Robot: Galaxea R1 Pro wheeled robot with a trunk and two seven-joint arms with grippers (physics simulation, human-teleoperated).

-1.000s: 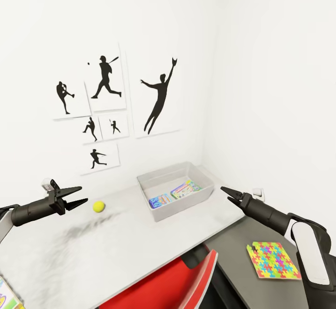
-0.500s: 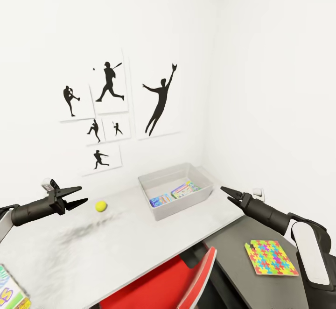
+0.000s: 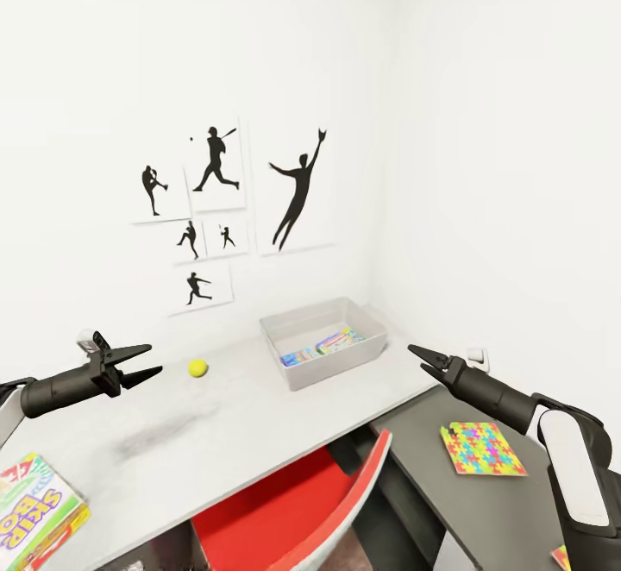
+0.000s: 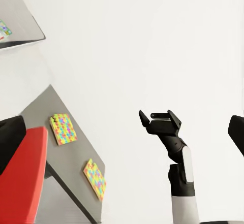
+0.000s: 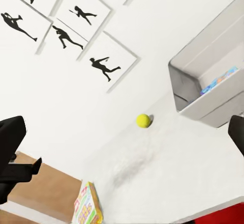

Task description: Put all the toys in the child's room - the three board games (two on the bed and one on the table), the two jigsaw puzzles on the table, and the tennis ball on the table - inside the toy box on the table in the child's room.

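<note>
The tennis ball (image 3: 198, 368) (image 5: 143, 120) lies on the light grey table (image 3: 241, 420), a short way ahead of my open left gripper (image 3: 148, 361). The grey toy box (image 3: 335, 369) (image 5: 195, 56) stands at the far corner with colourful flat boxes (image 3: 328, 346) inside. One board game (image 3: 34, 504) (image 5: 87, 206) lies at the table's near left edge. A jigsaw puzzle (image 3: 481, 448) (image 4: 63, 128) rests on the lower dark section, and a second one (image 3: 562, 556) (image 4: 95, 178) nearer me. My right gripper (image 3: 417, 357) (image 4: 160, 118) hovers open between the toy box and the puzzle, holding nothing.
A red chair (image 3: 293, 502) is tucked under the table's front edge, between my arms. White walls meet in the corner behind the toy box, with black silhouette sports pictures (image 3: 297, 183) on the left wall. A small white part of my own wrist sits behind my right gripper.
The head view has drawn back and shifted, so the table's things look smaller and farther. The board game has come into view at the lower left. Both arms keep their pose.
</note>
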